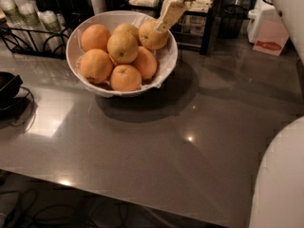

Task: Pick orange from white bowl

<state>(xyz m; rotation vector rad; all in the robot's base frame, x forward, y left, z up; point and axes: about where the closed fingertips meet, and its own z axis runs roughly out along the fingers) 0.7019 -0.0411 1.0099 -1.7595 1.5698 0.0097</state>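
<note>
The white bowl [167,63] stands at the back of the grey table and holds several oranges on a crumpled white lining. The orange [150,36], pale yellowish with a small dark stem dot, lies at the bowl's back right. My gripper [164,20] comes down from the top edge and rests against the upper right side of this orange. A second pale orange [122,46] lies in the middle, on top of the deeper orange ones.
The grey table [156,141] spreads in front of the bowl. A black wire rack with cups [28,23] stands at back left. A black object with cables [9,87] lies at the left edge. A white box [268,30] is at back right. My white body [280,179] fills the lower right.
</note>
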